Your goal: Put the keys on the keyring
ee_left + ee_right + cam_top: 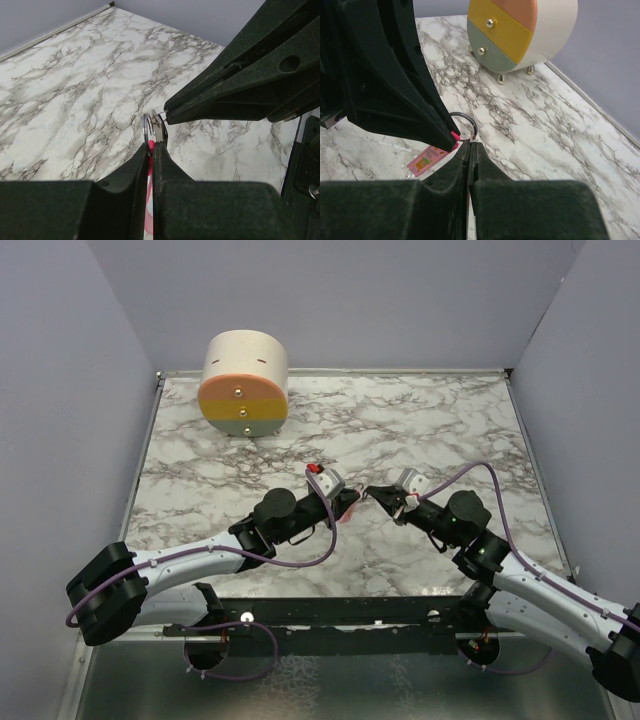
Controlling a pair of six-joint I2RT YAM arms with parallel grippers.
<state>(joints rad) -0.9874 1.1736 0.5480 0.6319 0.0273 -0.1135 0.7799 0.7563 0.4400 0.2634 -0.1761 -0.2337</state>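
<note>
Both grippers meet tip to tip above the middle of the marble table (420, 430). My left gripper (356, 498) (151, 146) is shut on the keyring's strap, a slim pink piece running down between its fingers. The lower end of the strap (426, 161) hangs as a flat pink tag below them. The keyring (463, 128) (146, 128), a thin metal loop, stands at the pink piece's top end. From the opposite side, my right gripper (376, 492) (470, 145) is shut on a thin silver key. A small silver bit (159, 131) shows inside the loop.
A round cream drawer box (244, 383) (520, 30) with orange, yellow and green fronts stands at the back left. Grey walls (60, 390) close the table on three sides. A black rail (330, 612) runs along the near edge.
</note>
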